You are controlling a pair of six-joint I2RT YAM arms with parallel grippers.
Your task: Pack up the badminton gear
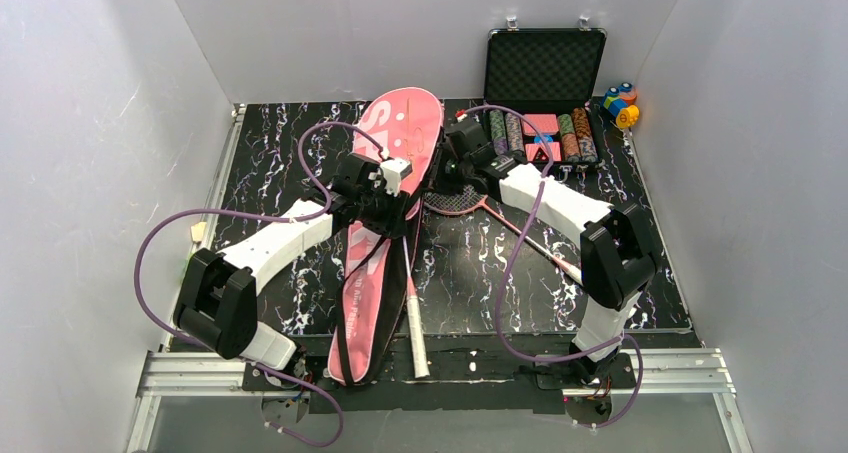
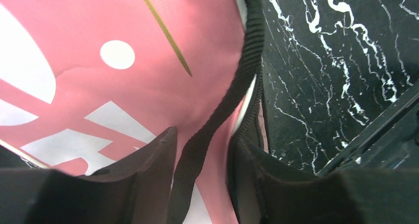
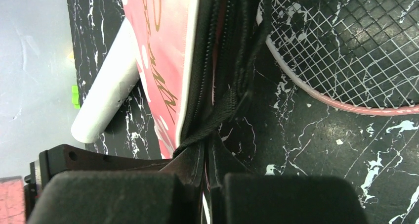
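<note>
You're opening the pink racket-shaped bag (image 1: 400, 143): right hand (image 3: 206, 155) clenched on its black webbing strap (image 3: 225, 110), left hand (image 2: 201, 140) closing. Next, feed in the red-framed racket (image 1: 452, 202), centre frame.

Robotics lab test cell: plain white panels (image 1: 90, 123) box in a black marble-patterned bench (image 1: 262, 153); two cabled robot arms (image 1: 280, 238) are bolted by an aluminium rail (image 1: 680, 368).

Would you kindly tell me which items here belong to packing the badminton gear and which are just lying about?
Job: pink bag, black strap, racket on the table, white handle beside the bag, white tube.
Lying about: poker chip case, toy blocks.
</note>
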